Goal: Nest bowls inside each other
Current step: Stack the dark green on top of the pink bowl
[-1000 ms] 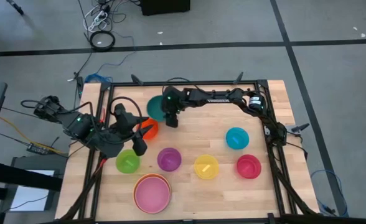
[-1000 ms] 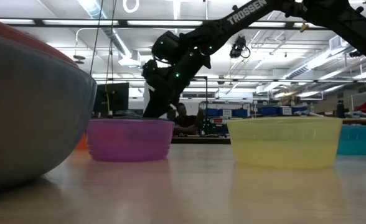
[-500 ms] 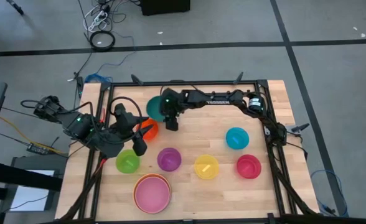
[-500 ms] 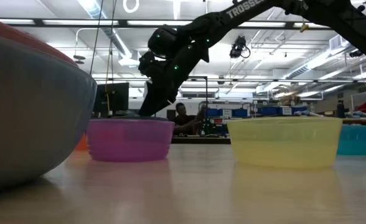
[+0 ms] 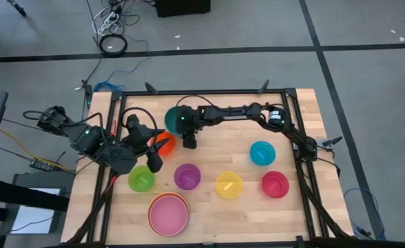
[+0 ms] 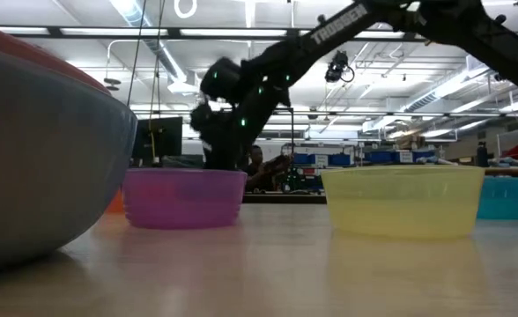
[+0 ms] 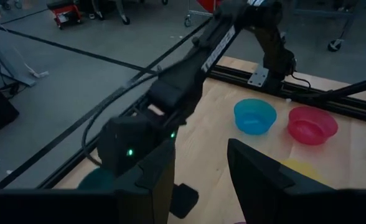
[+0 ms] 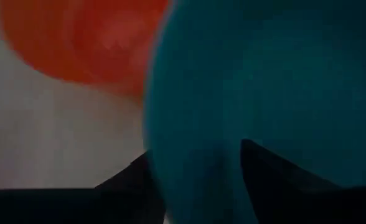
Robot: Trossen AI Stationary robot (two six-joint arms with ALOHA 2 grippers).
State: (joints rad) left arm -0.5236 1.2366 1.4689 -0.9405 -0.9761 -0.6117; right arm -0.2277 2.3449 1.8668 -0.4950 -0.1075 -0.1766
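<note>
On a pale wooden table (image 5: 209, 207) framed by black rails, set on a grey floor (image 5: 368, 27) with cables, the bowls sit rim-up: green (image 5: 141, 179), purple (image 5: 187, 176), yellow (image 5: 228, 184) and red (image 5: 275, 184) in a row, cyan (image 5: 262, 153) behind, a pink stack (image 5: 169, 213) at the near edge. The right arm stretches across the far side, its end effector (image 5: 188, 141) closing on the rim of the teal bowl (image 5: 175, 118), which sits tilted beside the orange bowl (image 5: 165, 143). The left end effector (image 5: 154, 162) hovers over the orange bowl, fingers spread.
</note>
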